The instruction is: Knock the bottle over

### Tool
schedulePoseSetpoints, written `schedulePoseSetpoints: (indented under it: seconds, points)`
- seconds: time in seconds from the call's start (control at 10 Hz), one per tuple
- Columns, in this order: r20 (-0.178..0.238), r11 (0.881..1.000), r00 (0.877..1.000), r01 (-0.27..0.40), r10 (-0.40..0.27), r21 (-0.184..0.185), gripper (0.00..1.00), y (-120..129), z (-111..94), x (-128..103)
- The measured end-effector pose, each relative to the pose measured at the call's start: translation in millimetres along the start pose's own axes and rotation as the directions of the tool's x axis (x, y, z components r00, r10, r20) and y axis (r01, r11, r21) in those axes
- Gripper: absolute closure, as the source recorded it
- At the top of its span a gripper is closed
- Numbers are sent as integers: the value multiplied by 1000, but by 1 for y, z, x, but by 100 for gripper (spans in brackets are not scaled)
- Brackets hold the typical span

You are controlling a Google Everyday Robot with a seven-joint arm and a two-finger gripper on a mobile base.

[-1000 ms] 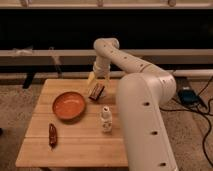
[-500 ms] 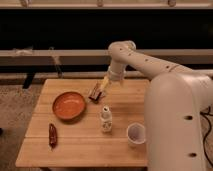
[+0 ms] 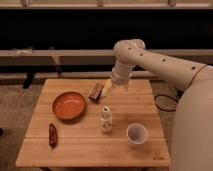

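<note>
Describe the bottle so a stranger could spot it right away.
On the wooden table, look between the orange bowl and the white cup; the hand is near the far edge. The bottle stands upright there, the only narrow, pale, capped thing.

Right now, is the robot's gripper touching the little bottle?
Apart. The camera view shows the gripper at the far side of the table, beside the brown packet, with bare wood between it and the upright bottle.

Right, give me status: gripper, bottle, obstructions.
Gripper over the far side of the table, next to the snack packet. Bottle upright mid-table, untouched. Cup stands near it; nothing between gripper and bottle.
</note>
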Motion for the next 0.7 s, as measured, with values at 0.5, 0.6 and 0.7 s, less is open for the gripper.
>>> schedulePoseSetpoints:
  seconds: [0.5,0.6,0.7]
  points:
    - [-93,996,996,2,-10,-89,20,47,16,41]
    - [-101,995,995,6,-16,-104,20,58,18,46]
    - [-111,993,993,14,-27,-118,20,74,20,52]
